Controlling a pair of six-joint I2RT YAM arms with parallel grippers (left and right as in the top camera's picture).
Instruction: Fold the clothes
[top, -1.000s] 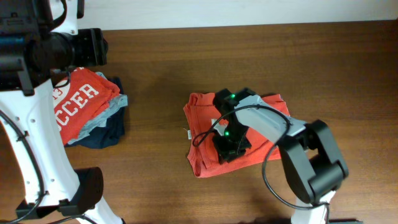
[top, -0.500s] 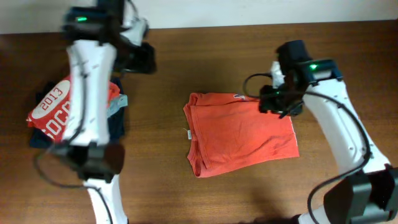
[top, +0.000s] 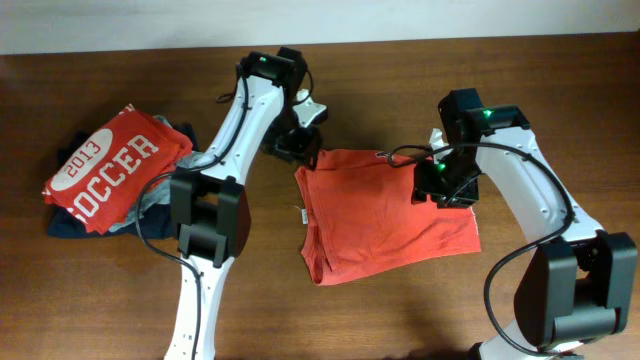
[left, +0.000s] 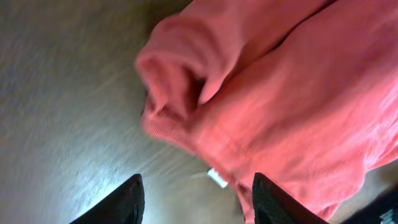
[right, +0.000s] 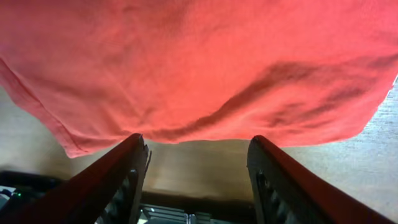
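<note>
Shirt (top: 385, 210) lay part-folded on desk (top: 560, 90). Left jaws apart, empty, at its left corner; right jaws apart, empty, over its right edge. Risk: pinching one layer only would drag the fold open.

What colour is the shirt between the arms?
The shirt is plain orange-red; overhead shows it best.

Left claw (left: 198, 184) and right claw (right: 198, 144) (downturned) gape.

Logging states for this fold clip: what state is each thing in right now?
orange-red T-shirt: folded, lying flat, print hidden
left gripper: open, empty, over shirt corner
right gripper: open, empty, over shirt edge
red 2013 SOCCER shirt: folded, atop grey and navy garments
</note>
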